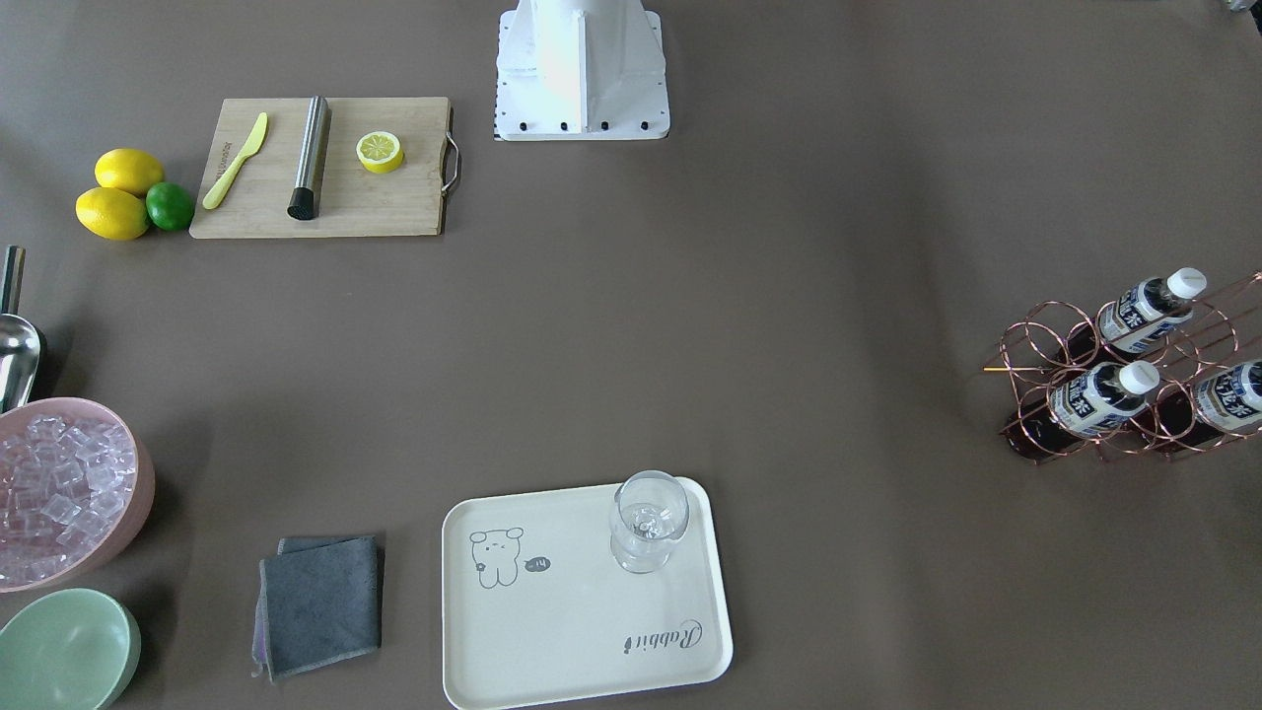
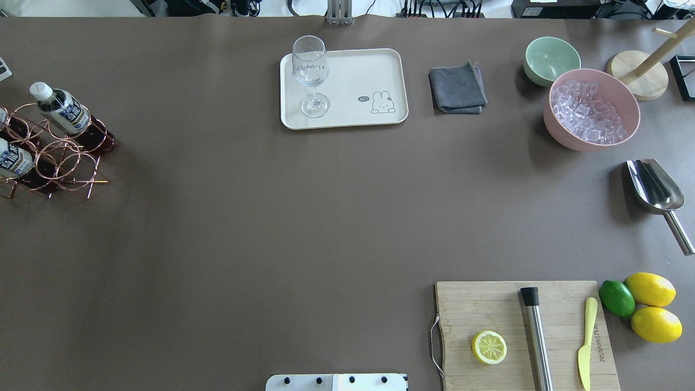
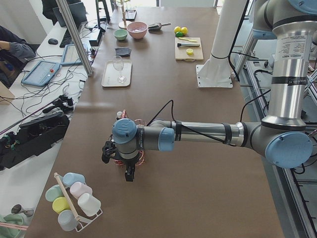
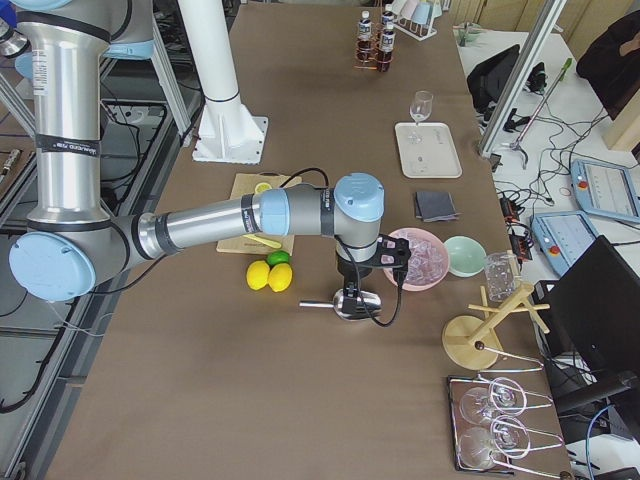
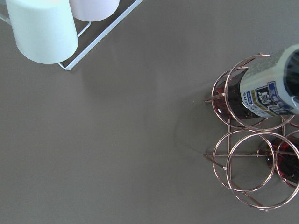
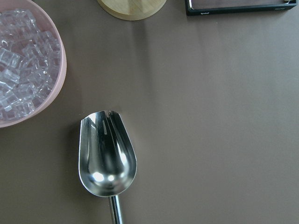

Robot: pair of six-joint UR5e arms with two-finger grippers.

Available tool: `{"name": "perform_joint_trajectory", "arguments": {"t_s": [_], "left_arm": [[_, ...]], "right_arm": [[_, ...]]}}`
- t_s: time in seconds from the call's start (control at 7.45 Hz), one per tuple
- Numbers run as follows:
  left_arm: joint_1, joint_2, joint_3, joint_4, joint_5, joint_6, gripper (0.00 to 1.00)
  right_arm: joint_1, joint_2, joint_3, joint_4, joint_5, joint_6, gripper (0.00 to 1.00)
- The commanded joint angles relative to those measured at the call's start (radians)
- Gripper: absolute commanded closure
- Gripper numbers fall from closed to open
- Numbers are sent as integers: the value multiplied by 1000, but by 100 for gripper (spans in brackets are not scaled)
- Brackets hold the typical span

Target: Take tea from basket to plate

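**Operator:** Start close in. How are your grippers?

**Me:** My left gripper [image 3: 130, 174] hangs fingers-down, over bare table beside the basket [image 2: 61, 158] at my left end of the table [image 2: 271, 217]. Only the side camera catches it, so I cannot tell whether its fingers are apart or together. My right gripper [image 4: 352, 296] hangs above the metal scoop [image 6: 107, 156], which lies just beside the pink bowl [image 1: 144, 488] of ice [image 6: 18, 56]. I cannot tell how those fingers stand either.

**Operator:** And the tea?

**Me:** The tea [image 1: 1146, 314] is in the basket. It is one of three like bottles, each upright in its own ring with its white cap on. My left wrist camera looks down on one labelled bottle in its ring, with an empty ring just beside it.

**Operator:** Farther out?

**Me:** The plate [image 1: 572, 631] lies at the far side of the table from me, well apart from the basket. A wine glass [image 1: 646, 523] stands upright near one corner of it, on the side toward the basket.
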Motion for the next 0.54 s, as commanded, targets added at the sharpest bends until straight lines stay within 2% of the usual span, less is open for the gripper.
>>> {"name": "perform_joint_trajectory", "arguments": {"t_s": [0.0, 0.4], "left_arm": [[1, -9, -17, 40, -19, -1, 2], [1, -20, -23, 67, -23, -1, 2]], "right_arm": [[-5, 0, 0, 0, -4, 1, 0], [-5, 0, 0, 0, -5, 1, 0]]}}
